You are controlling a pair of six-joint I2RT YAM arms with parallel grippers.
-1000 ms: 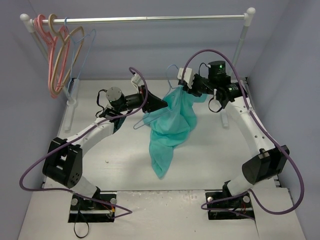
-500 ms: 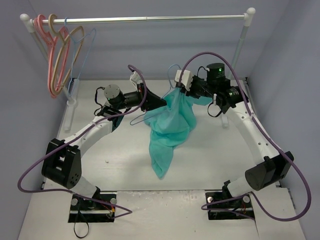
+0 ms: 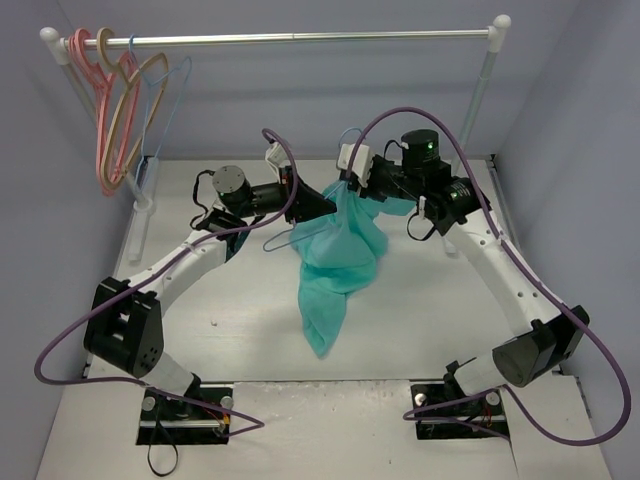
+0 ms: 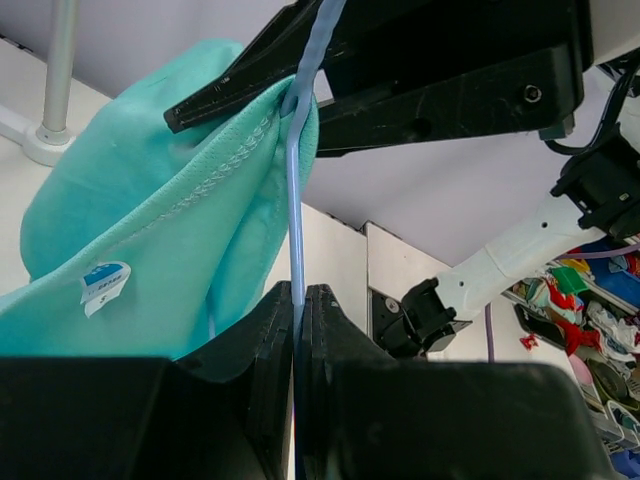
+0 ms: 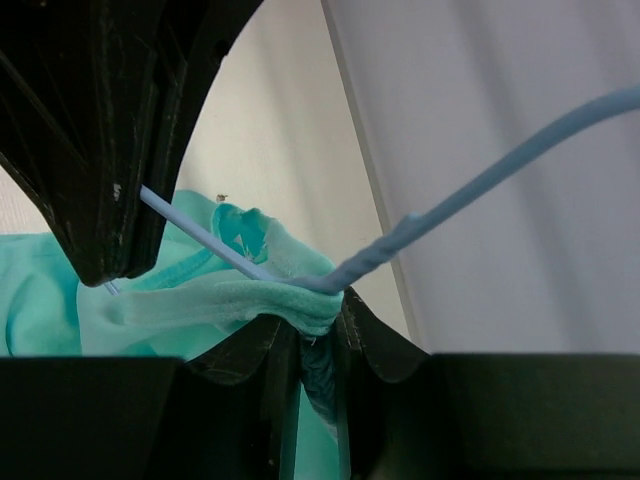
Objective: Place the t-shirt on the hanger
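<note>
The teal t-shirt (image 3: 340, 255) hangs in the air between both arms, its lower end drooping toward the table. A light-blue wire hanger (image 3: 347, 134) runs through its neck, the hook rising above the fabric. My left gripper (image 3: 331, 203) is shut on the hanger's wire (image 4: 296, 210), beside the stitched collar of the t-shirt (image 4: 150, 220). My right gripper (image 3: 348, 182) sits close against it from the right, shut on a bunched fold of the t-shirt (image 5: 250, 300) just under the hanger's twisted neck (image 5: 400, 232). The hanger's far side is hidden inside the cloth.
A clothes rail (image 3: 300, 38) spans the back, with pink (image 3: 100, 130), tan (image 3: 128, 105) and another light-blue hanger (image 3: 172, 95) bunched at its left end. Its right post (image 3: 482, 90) stands behind my right arm. Purple cables loop over both arms.
My right gripper has shifted left with the collar, closing in on the left gripper and the hanger's neck. The left arm moved slightly; the shirt hangs much as before.
</note>
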